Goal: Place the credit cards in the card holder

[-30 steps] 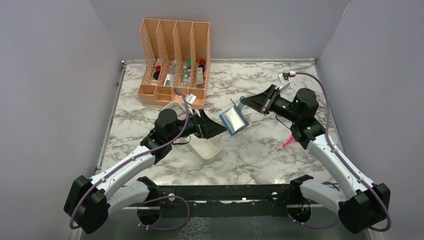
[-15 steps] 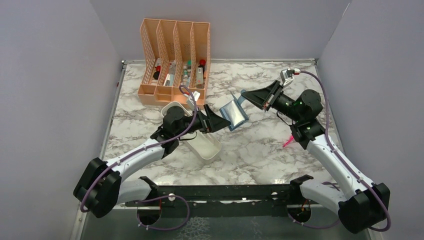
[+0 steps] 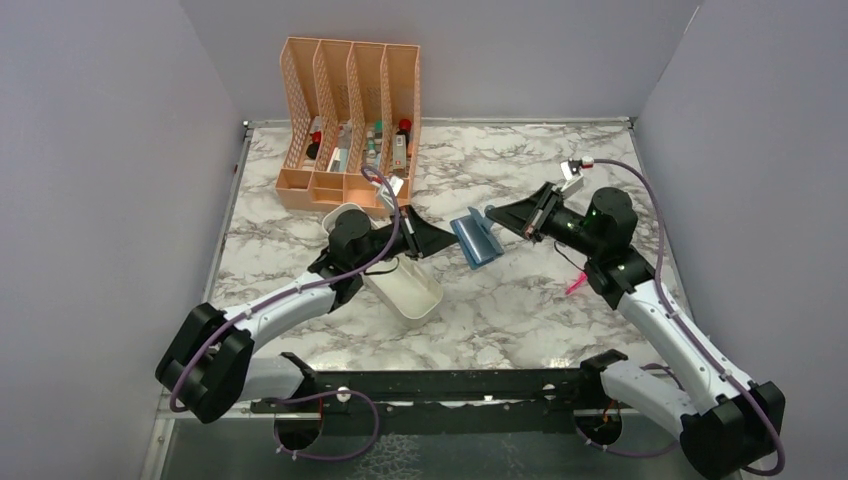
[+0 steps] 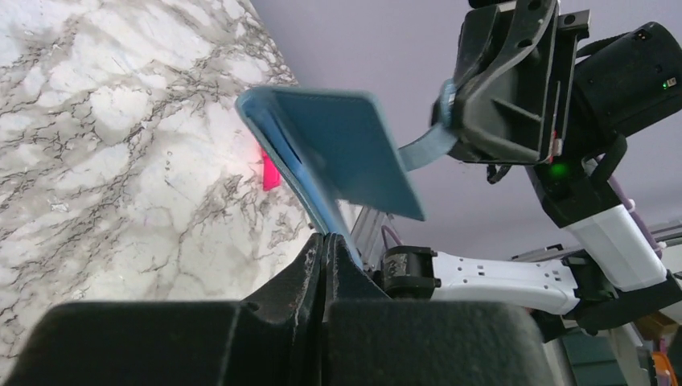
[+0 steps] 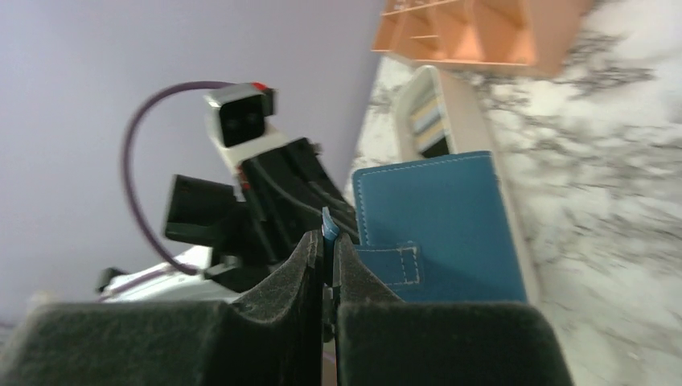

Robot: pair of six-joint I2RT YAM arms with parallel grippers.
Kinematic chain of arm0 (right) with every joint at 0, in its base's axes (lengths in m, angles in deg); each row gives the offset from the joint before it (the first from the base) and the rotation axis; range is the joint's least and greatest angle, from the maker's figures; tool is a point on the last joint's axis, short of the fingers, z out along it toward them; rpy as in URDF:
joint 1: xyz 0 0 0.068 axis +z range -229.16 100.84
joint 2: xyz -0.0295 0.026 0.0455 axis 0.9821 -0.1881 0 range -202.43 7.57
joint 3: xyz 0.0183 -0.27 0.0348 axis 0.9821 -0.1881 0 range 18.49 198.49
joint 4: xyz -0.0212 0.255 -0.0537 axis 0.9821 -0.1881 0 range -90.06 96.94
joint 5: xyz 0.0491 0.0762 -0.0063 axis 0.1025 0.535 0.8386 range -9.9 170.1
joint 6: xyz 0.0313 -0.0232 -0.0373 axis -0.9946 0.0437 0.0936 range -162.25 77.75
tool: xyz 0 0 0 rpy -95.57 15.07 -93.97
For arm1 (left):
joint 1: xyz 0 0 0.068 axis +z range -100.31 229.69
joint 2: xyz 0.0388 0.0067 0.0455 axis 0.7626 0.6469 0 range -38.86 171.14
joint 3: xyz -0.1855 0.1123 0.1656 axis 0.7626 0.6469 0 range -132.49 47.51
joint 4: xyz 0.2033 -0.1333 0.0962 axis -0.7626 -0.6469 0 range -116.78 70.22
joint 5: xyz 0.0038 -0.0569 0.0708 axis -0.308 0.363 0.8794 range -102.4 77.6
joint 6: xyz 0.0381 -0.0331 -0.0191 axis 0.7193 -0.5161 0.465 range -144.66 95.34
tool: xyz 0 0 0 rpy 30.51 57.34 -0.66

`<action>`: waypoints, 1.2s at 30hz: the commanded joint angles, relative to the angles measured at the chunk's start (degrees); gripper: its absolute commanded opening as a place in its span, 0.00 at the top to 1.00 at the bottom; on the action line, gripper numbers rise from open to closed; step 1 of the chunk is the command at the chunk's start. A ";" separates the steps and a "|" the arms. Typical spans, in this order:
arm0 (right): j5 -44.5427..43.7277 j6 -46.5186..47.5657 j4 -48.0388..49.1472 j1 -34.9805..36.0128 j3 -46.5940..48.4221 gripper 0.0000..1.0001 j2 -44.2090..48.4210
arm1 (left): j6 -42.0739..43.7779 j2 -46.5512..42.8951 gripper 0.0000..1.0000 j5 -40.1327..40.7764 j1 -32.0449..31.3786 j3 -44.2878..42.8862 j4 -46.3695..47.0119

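A second ago the card holder point(image 3: 476, 240) hung open with its pale inner side showing. Now it appears as a narrower teal shape, held above the table between the two arms. The left gripper point(image 3: 452, 243), spread wide then, has its fingers pressed together on the holder's lower corner. The right gripper point(image 3: 488, 212) has come lower and stays clamped on the holder's strap point(image 5: 388, 262).

What look like the credit cards point(image 5: 430, 122) stand stacked in a white tray point(image 3: 405, 285) under the left arm. The table point(image 3: 520, 300) is white marble with grey veins, boxed in by plain lilac-grey walls point(image 3: 100, 150). A peach mesh organizer point(image 3: 350, 120) with small bottles stands at the back left. A small pink object point(image 3: 576, 285) lies by the right arm.
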 commanded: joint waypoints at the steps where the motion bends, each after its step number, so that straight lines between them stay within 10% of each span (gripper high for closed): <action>1: -12.93 14.88 -17.78 0.10 -1.40 0.95 3.14 | 0.78 3.77 1.00 -4.27 -0.29 -2.93 2.31; 10: -34.15 26.92 -25.91 0.10 -8.36 0.95 3.13 | 10.82 11.40 0.90 -1.83 -0.42 -10.07 -14.60; 17: -33.75 27.80 -22.87 0.10 -11.67 0.95 -0.83 | 15.04 19.66 0.90 1.80 -1.57 -16.79 -25.99; 25: -38.35 25.72 -22.61 0.07 -12.91 0.95 -1.14 | 18.12 20.80 0.58 3.93 -4.37 -18.98 -28.73; 36: -8.65 17.81 -6.93 0.10 -11.34 0.97 -3.29 | 21.14 15.15 0.48 13.42 -4.23 -20.76 -37.51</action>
